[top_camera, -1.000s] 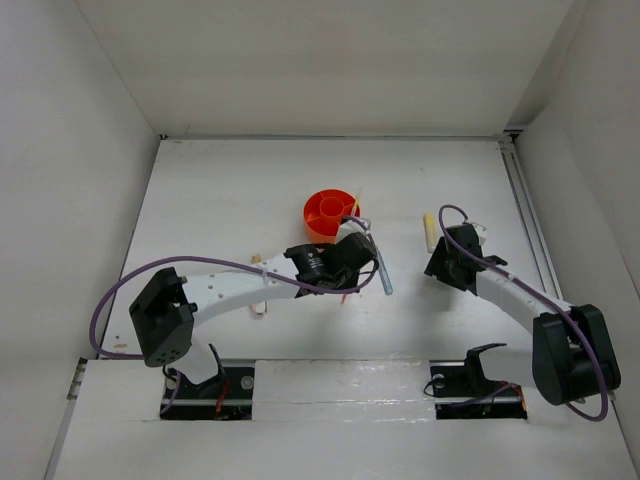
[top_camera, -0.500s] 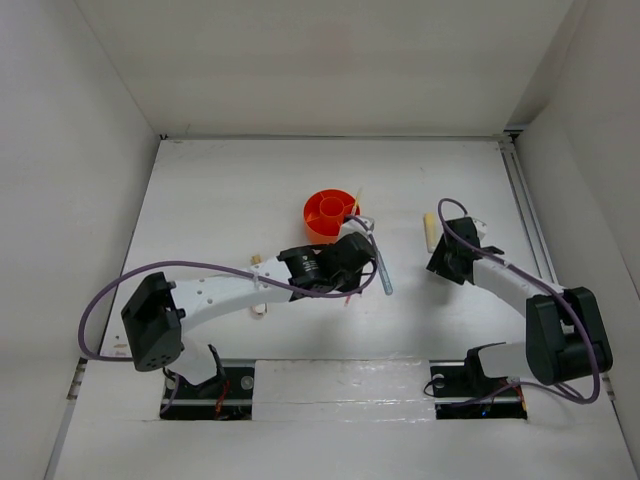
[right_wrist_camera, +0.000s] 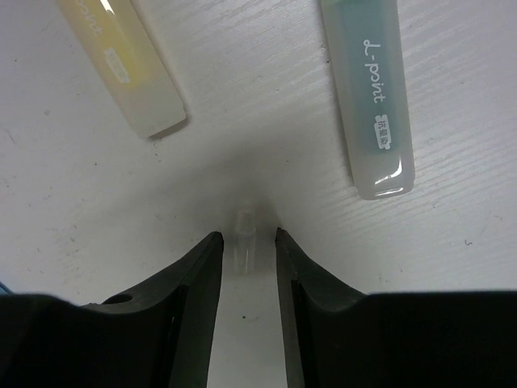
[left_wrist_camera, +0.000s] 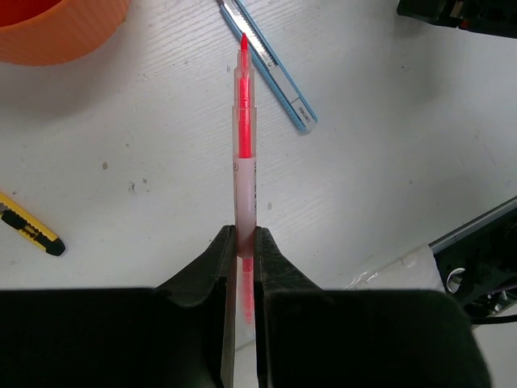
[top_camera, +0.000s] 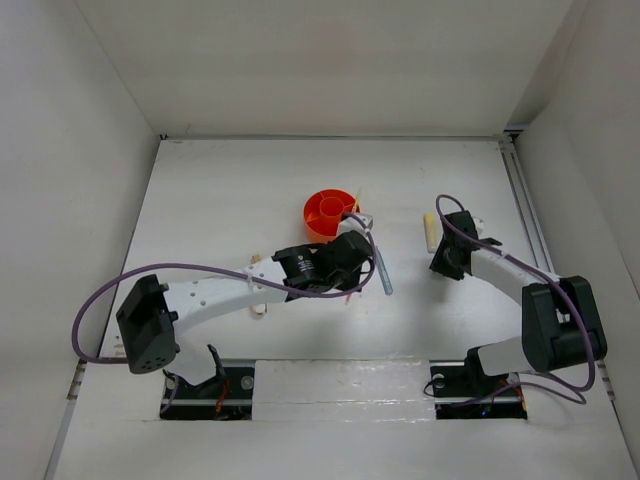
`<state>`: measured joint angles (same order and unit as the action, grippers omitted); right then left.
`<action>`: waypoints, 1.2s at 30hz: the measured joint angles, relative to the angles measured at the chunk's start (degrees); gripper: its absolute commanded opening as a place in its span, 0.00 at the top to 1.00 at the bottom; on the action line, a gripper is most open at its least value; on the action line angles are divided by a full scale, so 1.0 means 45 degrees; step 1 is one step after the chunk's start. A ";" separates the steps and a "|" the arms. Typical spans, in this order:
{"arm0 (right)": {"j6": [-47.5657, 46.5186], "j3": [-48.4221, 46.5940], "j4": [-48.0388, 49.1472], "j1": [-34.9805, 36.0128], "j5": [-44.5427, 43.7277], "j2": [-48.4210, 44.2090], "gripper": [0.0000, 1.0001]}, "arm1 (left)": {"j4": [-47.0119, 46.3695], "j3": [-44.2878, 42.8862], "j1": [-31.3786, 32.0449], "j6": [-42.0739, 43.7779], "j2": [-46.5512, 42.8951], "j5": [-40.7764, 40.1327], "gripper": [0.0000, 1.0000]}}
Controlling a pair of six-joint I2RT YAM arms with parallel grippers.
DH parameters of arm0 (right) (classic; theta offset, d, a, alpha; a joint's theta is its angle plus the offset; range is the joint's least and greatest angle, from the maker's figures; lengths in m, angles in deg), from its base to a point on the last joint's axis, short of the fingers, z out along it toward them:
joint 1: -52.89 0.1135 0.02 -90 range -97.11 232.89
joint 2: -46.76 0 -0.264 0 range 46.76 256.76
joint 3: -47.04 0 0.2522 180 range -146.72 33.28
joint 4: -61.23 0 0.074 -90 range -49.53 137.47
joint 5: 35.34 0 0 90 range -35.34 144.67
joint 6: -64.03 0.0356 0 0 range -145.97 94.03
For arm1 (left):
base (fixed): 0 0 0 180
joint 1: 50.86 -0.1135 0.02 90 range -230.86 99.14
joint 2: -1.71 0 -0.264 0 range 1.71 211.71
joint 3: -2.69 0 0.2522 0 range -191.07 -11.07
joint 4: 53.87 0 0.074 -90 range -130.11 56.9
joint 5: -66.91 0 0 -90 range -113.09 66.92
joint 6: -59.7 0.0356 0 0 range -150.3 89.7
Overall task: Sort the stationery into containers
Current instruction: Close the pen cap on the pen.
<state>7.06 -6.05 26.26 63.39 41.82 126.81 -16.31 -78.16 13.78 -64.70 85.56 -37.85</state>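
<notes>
A: What lies around the left gripper (left_wrist_camera: pixel 244 242)?
B: The orange tub (left_wrist_camera: pixel 56 32) fills the upper left corner of its wrist view, with the ribbed wall and a bit of the red inside showing. A blue utility knife (left_wrist_camera: pixel 271 61) lies slanted on the white table (left_wrist_camera: pixel 404 162) just ahead. A yellow-and-black utility knife (left_wrist_camera: pixel 28 229) lies off to the left, apart from the tub.
A: Anything in the way?
B: The blue utility knife crosses just past the tip of the red pen (left_wrist_camera: pixel 244 145), to its right.
A: And the gripper itself?
B: Its jaws are pressed tight on the red pen's barrel, and the tip points straight out ahead.
A: Now the right side?
B: The right gripper (right_wrist_camera: pixel 244 250) points down at the table, near the ends of two markers. A yellow marker (right_wrist_camera: pixel 121 65) lies to the upper left of its view and a green marker (right_wrist_camera: pixel 370 97) to the upper right. Both lie flat, apart from each other.
A: Open or closed?
B: Partly open. Its fingers (right_wrist_camera: pixel 198 275) stand a narrow gap apart, straddling a small clear piece (right_wrist_camera: pixel 244 238) on the table. It looks like a cap, though it is too blurred to be sure. A thin strip of table shows on either side of it, so neither finger touches it.
A: And from overhead?
B: The tub stands near the middle of the table, with the left gripper just beside its near right edge. The right gripper is well off to the right, close to the yellow marker
</notes>
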 measured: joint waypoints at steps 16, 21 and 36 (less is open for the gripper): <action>-0.0903 -0.0253 -0.0262 -0.0160 0.0359 0.0219 1.00 | -0.0151 0.0058 0.0000 0.0010 -0.0364 0.0039 1.00; -0.1433 -0.0296 -0.0427 -0.0214 0.1117 -0.0408 1.00 | -0.0675 0.0602 0.0000 0.0136 -0.0782 0.0457 1.00; -0.3521 -0.3371 -0.2021 -0.0257 0.2409 -0.6173 1.00 | -0.4906 0.3274 -0.0636 0.0316 -0.2259 0.3138 1.00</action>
<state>-8.78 -21.22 17.16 62.24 52.66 99.03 -38.39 -63.43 10.91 -63.28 75.40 -23.73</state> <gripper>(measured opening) 0.041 0.036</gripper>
